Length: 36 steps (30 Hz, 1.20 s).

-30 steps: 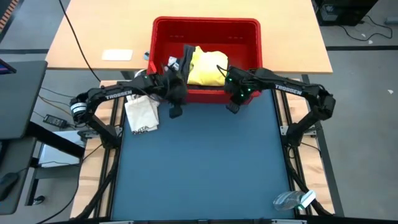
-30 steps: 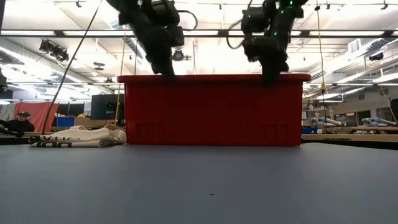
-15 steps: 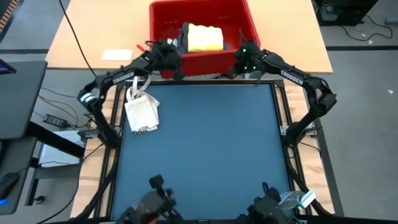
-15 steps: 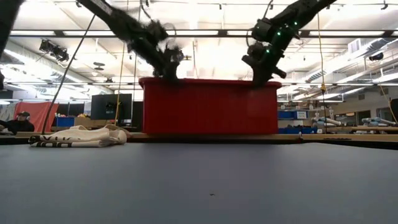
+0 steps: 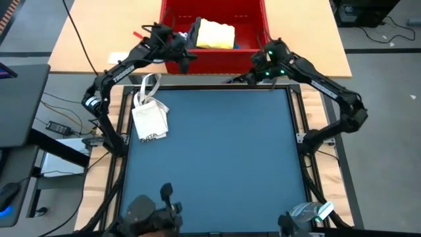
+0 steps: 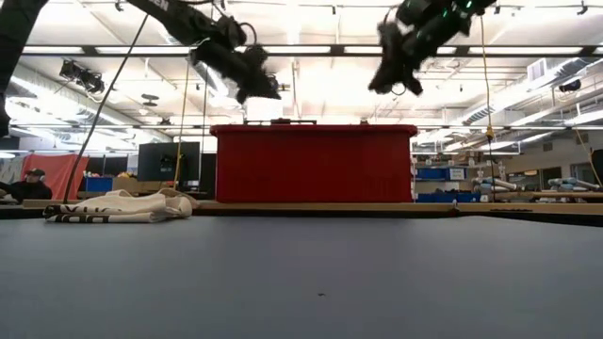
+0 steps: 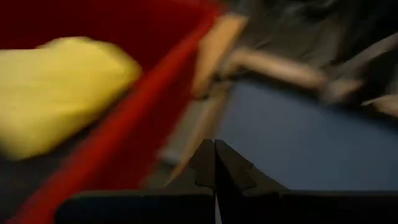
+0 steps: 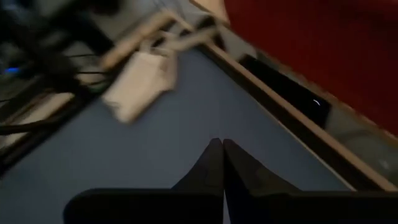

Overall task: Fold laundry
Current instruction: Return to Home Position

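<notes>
Over on the left, the small white cloth bag with strap handles (image 5: 150,120) lies on the blue table mat (image 5: 217,164). The left gripper (image 5: 184,60), fingers pressed together on nothing, hangs over the near-left corner of the red plastic basket (image 5: 253,41). Inside sits the folded bright yellow T-shirt (image 5: 214,34) (a dark garment (image 5: 195,31) tucked beside it). The right gripper (image 5: 250,77), likewise clenched and empty, hovers by the basket's near-right corner.
</notes>
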Available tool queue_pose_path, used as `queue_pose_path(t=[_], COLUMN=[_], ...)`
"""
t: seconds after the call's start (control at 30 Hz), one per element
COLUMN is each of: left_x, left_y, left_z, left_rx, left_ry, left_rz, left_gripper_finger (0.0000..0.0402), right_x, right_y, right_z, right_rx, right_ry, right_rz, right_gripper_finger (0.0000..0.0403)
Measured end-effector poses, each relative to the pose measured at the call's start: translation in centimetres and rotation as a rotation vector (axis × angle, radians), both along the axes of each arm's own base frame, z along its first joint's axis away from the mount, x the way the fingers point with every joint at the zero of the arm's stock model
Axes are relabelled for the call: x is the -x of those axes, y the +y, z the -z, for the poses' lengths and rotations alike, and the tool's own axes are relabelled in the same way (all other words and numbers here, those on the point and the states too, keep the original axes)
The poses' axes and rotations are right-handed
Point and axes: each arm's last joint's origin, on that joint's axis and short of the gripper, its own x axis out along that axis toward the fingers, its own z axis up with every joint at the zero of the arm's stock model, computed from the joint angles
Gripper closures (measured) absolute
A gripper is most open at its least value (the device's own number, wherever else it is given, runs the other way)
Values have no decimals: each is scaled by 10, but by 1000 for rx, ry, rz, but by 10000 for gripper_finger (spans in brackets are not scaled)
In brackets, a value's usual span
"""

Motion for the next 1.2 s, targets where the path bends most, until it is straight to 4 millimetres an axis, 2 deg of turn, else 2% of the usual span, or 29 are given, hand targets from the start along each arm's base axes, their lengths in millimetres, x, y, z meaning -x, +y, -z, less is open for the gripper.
queue_pose_path(t=[0.07, 0.2, 0.4, 0.53, 0.67, 0.8, 0.93, 1.1, 1.2], left_x=[-6, -15, -54, -81, -97, -85, -64, -26, -5], left_y=[-12, -53, -118, -161, -207, -245, -272, -287, -293], left_z=[-11, -38, -43, -24, 1, 13, 45, 52, 58], left_rx=[55, 3, -12, 44, 101, 126, 161, 137, 88], left_ry=[-88, -158, -248, -301, -340, -398, -361, -549, -565], left_rz=[69, 177, 278, 330, 343, 338, 293, 308, 306], left_gripper_finger=[401, 402, 401, 401, 401, 401, 401, 401, 401], right_x=[3, 8, 10, 16, 17, 15, 11, 12, 20], right_y=[17, 56, 125, 165, 194, 216, 231, 243, 244], right_z=[-14, -41, -68, -69, -46, -11, 20, 32, 31], right_rx=[29, 102, 187, 238, 264, 264, 275, 286, 345], right_ry=[-43, -114, -185, -218, -333, -510, -498, -453, -462], right_rz=[-47, -127, -213, -272, -298, -356, -429, -450, -454], right_gripper_finger=[399, 400, 401, 401, 401, 402, 396, 395, 400])
